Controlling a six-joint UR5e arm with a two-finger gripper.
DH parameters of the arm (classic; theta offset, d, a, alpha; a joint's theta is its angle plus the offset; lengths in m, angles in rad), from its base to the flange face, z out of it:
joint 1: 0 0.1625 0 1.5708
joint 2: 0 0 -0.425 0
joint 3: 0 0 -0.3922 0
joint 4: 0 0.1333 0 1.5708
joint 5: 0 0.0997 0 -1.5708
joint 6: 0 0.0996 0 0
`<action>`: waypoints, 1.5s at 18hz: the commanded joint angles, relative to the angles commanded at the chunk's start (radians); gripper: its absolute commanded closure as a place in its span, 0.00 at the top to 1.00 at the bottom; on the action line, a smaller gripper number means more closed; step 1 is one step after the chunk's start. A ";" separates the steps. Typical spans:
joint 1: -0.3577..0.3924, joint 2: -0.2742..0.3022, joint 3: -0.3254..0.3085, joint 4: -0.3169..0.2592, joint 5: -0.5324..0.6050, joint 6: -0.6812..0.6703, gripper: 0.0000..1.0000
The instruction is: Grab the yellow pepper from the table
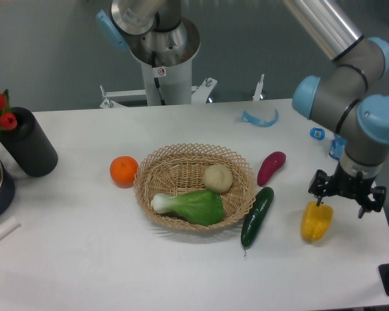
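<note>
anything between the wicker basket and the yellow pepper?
Yes: in the fixed camera view, the long dark-green cucumber lies on the table between the round woven wicker basket and the glossy yellow bell pepper.

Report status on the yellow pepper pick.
Gripper above pepper, fingers open, not gripping. Yellow pepper on table. Cucumber to one side, apart; nothing blocking.

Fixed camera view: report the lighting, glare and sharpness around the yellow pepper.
Fixed camera: soft, even light; the glossy bright-yellow lobed pepper shows only faint sheen and a weak shadow on the smooth white table; the black two-finger pincer above it looks slightly soft, its opening unclear.
</note>
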 joint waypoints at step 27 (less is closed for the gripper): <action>-0.117 -0.130 0.048 0.011 0.182 -0.104 1.00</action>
